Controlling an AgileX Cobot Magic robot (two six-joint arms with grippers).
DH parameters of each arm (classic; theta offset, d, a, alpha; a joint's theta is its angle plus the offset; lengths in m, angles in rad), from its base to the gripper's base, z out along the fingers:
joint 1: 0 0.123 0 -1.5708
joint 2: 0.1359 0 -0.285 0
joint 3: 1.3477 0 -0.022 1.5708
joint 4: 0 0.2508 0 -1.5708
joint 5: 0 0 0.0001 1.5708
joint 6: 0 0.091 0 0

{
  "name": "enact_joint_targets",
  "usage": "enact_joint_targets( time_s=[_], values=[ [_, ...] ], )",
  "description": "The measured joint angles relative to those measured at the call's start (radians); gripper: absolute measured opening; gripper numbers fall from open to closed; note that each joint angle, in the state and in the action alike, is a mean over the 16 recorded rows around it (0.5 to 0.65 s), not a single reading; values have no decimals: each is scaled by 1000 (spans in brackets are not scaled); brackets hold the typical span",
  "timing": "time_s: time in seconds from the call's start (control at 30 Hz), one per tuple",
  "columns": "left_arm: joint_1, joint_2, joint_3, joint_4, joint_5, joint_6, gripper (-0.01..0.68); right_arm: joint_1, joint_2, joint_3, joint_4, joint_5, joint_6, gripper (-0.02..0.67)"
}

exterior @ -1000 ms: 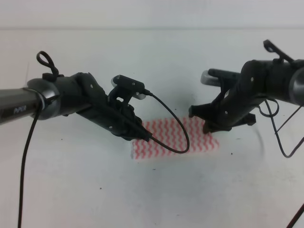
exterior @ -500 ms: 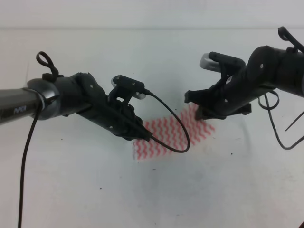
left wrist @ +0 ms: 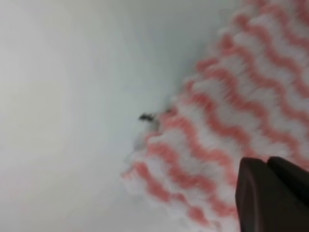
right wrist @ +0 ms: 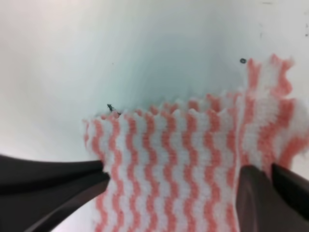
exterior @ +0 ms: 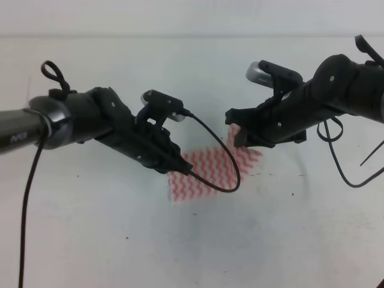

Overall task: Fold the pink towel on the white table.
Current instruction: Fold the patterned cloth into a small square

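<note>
2 pincers clamp the pink towel (exterior: 207, 174): left pincer (exterior: 180, 170) pins its left edge, right pincer (exterior: 241, 137) lifts its right end.

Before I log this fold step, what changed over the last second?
The right gripper has moved up and leftward, lifting the right end of the pink towel off the white table and carrying it toward the left. The flat part of the towel looks shorter. The left gripper has stayed low at the towel's left end, almost unmoved.

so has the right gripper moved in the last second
Yes. The right gripper has moved left and up the view against the white table, lifting the pink towel.
</note>
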Motion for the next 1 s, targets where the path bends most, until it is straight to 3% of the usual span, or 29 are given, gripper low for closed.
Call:
enact_joint_targets(
  time_s=[1.0],
  values=[
    [10,34,37,-1,4,25,-4,27,9,-1,23,-17,-20,-15]
  ],
)
